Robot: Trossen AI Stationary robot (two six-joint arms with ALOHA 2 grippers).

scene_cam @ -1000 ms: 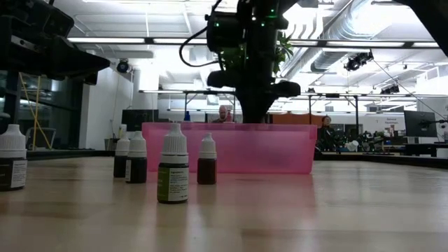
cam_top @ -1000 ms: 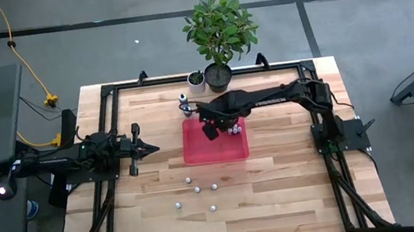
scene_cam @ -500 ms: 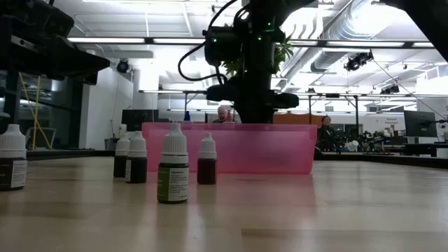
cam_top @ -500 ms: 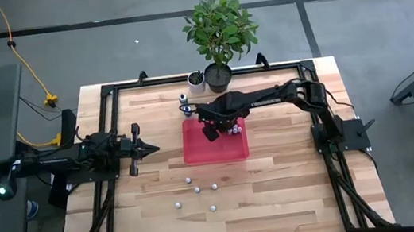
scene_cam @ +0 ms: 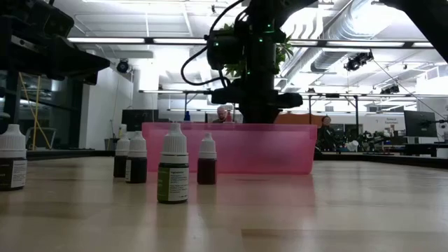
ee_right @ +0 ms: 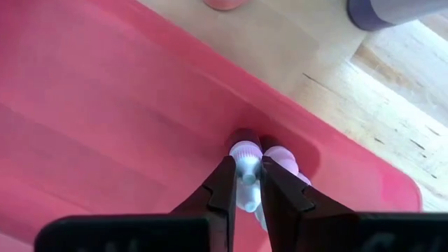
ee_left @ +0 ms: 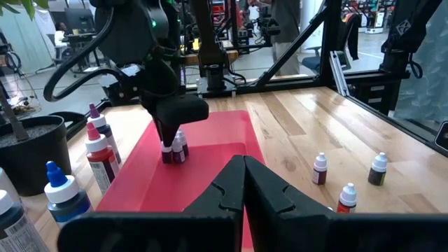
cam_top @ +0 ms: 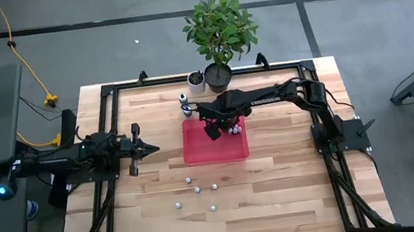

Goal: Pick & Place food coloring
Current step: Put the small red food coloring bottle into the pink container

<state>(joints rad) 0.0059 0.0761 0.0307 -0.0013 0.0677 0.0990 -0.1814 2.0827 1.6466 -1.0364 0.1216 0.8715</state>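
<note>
Red plastic fills the right wrist view: the right tool (ee_right: 243, 183) is down inside the tray (cam_top: 196, 151), its fingers nearly closed on the cap of a bottle (ee_right: 246, 155) standing upright directly beneath them. A second bottle (ee_right: 278, 157) stands touching the first, just outside one finger. The held bottle's long axis is vertical, in line with the tool. Any coming move, release or lift, is therefore straight up; a sideways pull would likely knock the neighbour over.

In the high view the right tool (cam_top: 213, 128) sits over the tray's far part, near the right wall, and the bottles in the tray (cam_top: 234, 130) show as pale caps beside it. The rest of the tray floor is bare.

Five loose bottles (cam_top: 198, 188) stand on the desk (cam_top: 281, 194) nearer the front edge, well apart from the tray. The left tool (cam_top: 153, 148) hangs near the left edge, its fingers closed together and empty; it looks to be about as near those bottles as the right one.
</note>
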